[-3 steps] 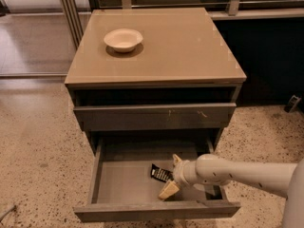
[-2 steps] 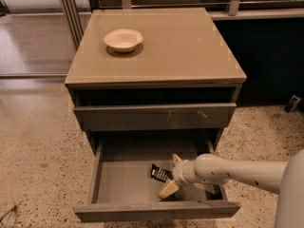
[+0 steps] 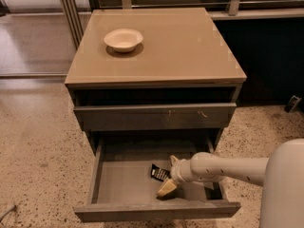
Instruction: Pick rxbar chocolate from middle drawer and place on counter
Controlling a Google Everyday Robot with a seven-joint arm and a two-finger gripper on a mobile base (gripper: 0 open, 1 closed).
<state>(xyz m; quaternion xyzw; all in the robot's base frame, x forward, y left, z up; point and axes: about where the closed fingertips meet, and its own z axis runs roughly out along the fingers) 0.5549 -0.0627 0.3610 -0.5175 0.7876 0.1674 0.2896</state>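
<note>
The rxbar chocolate (image 3: 159,172), a small black-wrapped bar, lies on the floor of the open middle drawer (image 3: 123,179), right of centre. My gripper (image 3: 169,175) reaches into the drawer from the right on a white arm. Its two pale yellow fingers (image 3: 166,188) are spread apart, one behind and one in front of the bar's right end. The gripper looks open and the bar rests on the drawer floor. The tan counter (image 3: 180,46) tops the cabinet.
A white bowl (image 3: 123,39) sits at the counter's back left. The closed grey drawer front (image 3: 152,116) with small pale scratches is above the open drawer. My white arm body (image 3: 285,189) fills the lower right. Speckled floor surrounds the cabinet.
My arm has moved further into view. The gripper stays over the bar's right end in the drawer, shifted at most slightly left.
</note>
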